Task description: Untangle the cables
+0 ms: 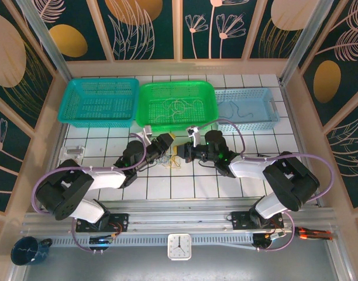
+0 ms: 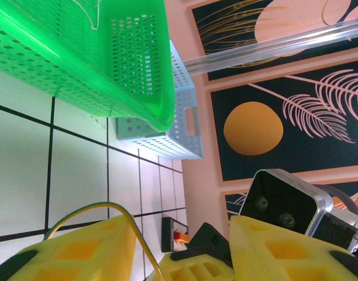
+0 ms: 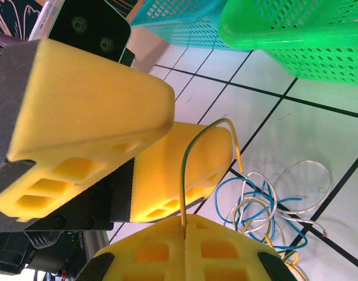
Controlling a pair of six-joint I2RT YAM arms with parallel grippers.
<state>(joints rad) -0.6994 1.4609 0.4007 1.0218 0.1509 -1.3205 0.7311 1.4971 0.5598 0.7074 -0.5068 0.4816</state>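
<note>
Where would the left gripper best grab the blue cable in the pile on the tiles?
Probably the outer loop of the blue cable, which bulges clear of the white strands on the pile's side nearest the left gripper. It lies flat on the tile, so come down from above, fingers straddling the strand.

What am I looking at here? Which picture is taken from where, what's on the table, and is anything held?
These are two robot arms, the left arm and the right arm, bolted at the near edge of a white tiled table. The wide picture looks down from above. The other two come from cameras on the left and right wrists, so the yellow blocks at their bottom edge are that gripper's own fingers. At the back stand a teal basket, a green basket and a light blue basket. A small tangle of cables lies between the grippers. The right gripper is shut on a yellow-green cable; the left gripper is open close by.
</note>
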